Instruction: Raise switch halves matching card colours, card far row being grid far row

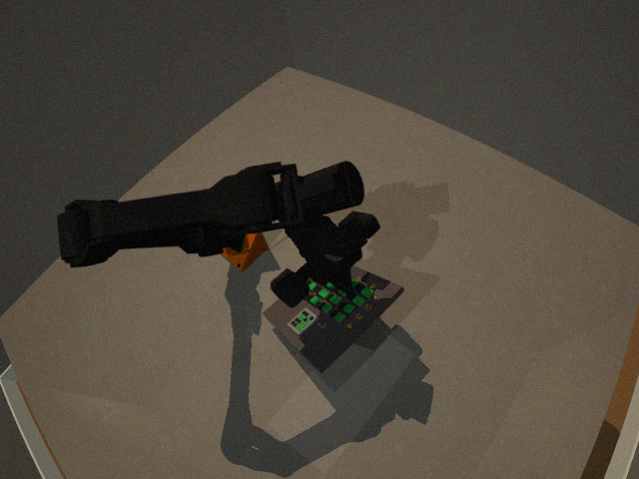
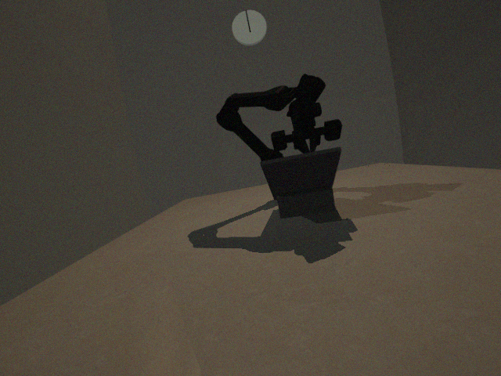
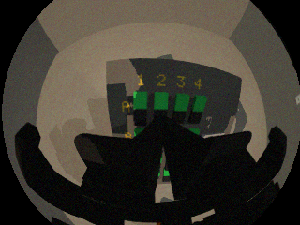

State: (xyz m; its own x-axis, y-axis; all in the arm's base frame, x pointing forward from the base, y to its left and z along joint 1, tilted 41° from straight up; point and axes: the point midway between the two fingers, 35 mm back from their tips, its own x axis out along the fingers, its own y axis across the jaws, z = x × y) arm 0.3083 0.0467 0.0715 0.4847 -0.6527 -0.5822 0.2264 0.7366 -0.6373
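The tilted switch panel (image 1: 324, 352) (image 2: 303, 174) (image 3: 220, 75) carries a grid of green and dark grey switches. My gripper (image 1: 352, 292) (image 2: 308, 150) (image 3: 160, 120) is shut and empty, its fingertips low over the grid, just nearer the arm than row A around columns 2 and 3 in the wrist view. Contact cannot be told. In row A, the switches at column 1 (image 3: 140, 100), column 2 (image 3: 161, 100), column 3 (image 3: 182, 102) and column 4 (image 3: 200, 102) show green far halves. The fingers hide much of the nearer rows. The card (image 1: 302, 320) shows green and dark squares with a pale border.
An orange mount (image 1: 257, 245) stands on the table (image 1: 490, 309) (image 2: 243, 316) beneath the arm. The arm reaches over the panel and casts dark shadows across the panel and table. The panel's raised far edge stands above the table. A round clock (image 2: 249, 27) hangs on the wall.
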